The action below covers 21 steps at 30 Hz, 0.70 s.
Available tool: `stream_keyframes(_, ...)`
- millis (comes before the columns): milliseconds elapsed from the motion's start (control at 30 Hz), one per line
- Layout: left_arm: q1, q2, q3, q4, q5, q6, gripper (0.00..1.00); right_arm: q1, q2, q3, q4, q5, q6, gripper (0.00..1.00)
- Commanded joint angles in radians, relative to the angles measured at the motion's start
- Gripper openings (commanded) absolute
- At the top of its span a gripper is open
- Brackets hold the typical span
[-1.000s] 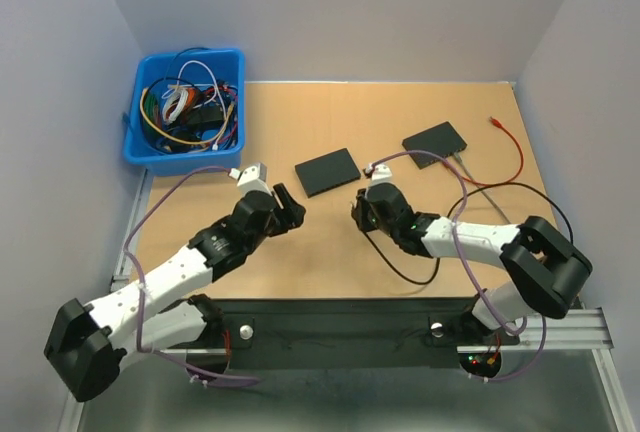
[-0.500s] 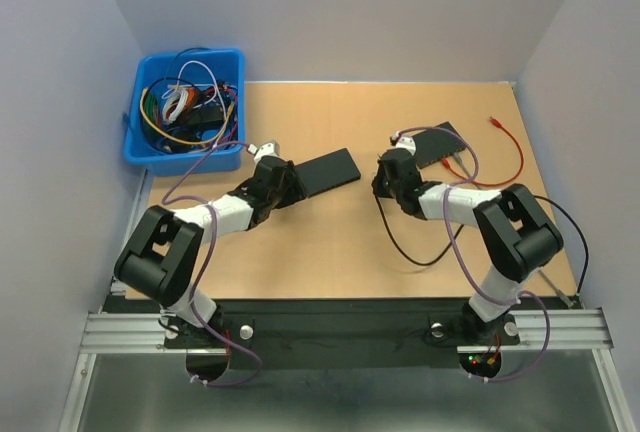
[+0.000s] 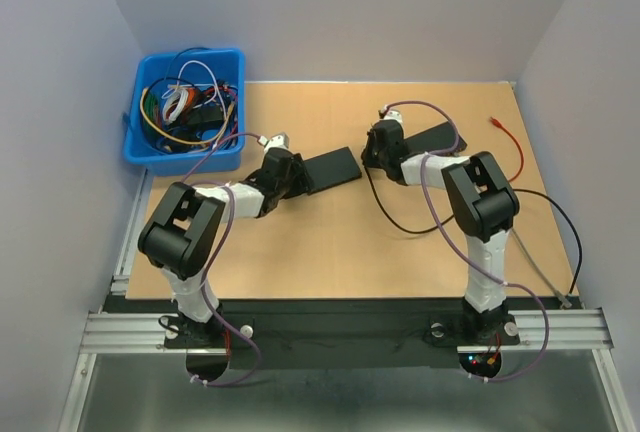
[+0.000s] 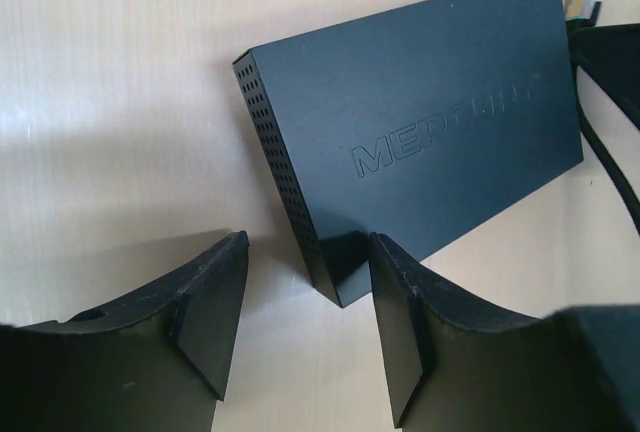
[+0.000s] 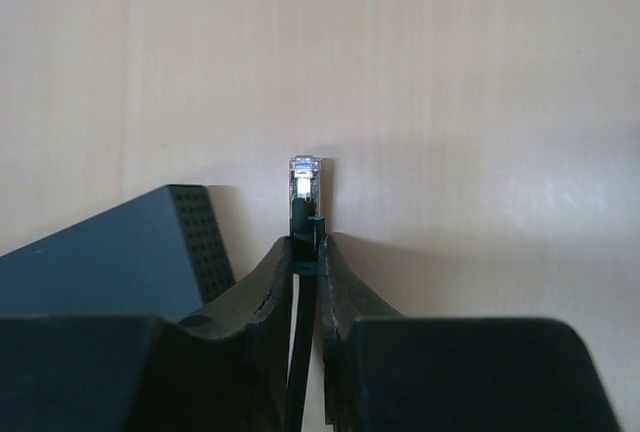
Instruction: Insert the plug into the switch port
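Pinching the cable (image 5: 300, 372) just behind the plug (image 5: 304, 177), the right gripper (image 5: 305, 242) is closed tight. The plug tip pokes out beside the switch (image 5: 110, 252) corner, not in any port (none shows from here). The left gripper (image 4: 308, 252) stands half open astride the switch's near corner, clamping nothing. Pushed now, the unheld switch may skid, or the plug may swivel in that thin pinch and miss.

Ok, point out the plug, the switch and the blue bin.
plug (image 5: 305, 180), right wrist view, on its clear tip.
switch (image 4: 430, 142), left wrist view, on its top face.
bin (image 3: 165, 160), top view, on its front wall.
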Motion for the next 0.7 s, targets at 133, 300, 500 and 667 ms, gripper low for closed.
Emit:
stream_keyframes(133, 0.012, 0.089, 0.102, 0.055, 0.03, 0.04, 0.57, 0.052, 0.075, 0.057, 0.052, -0.207, -0.082, 0.0)
stream_keyframes(300, -0.009, 0.072, 0.068, 0.078, 0.083, 0.02, 0.54, 0.133, 0.052, -0.043, 0.141, -0.227, -0.105, 0.0)
stream_keyframes(500, -0.124, -0.045, -0.064, 0.09, 0.043, -0.046, 0.54, 0.222, 0.025, -0.148, 0.216, -0.239, -0.099, 0.0)
stream_keyframes(667, -0.323, -0.166, -0.214, 0.114, -0.037, -0.188, 0.54, 0.264, 0.003, -0.227, 0.27, -0.241, -0.089, 0.0)
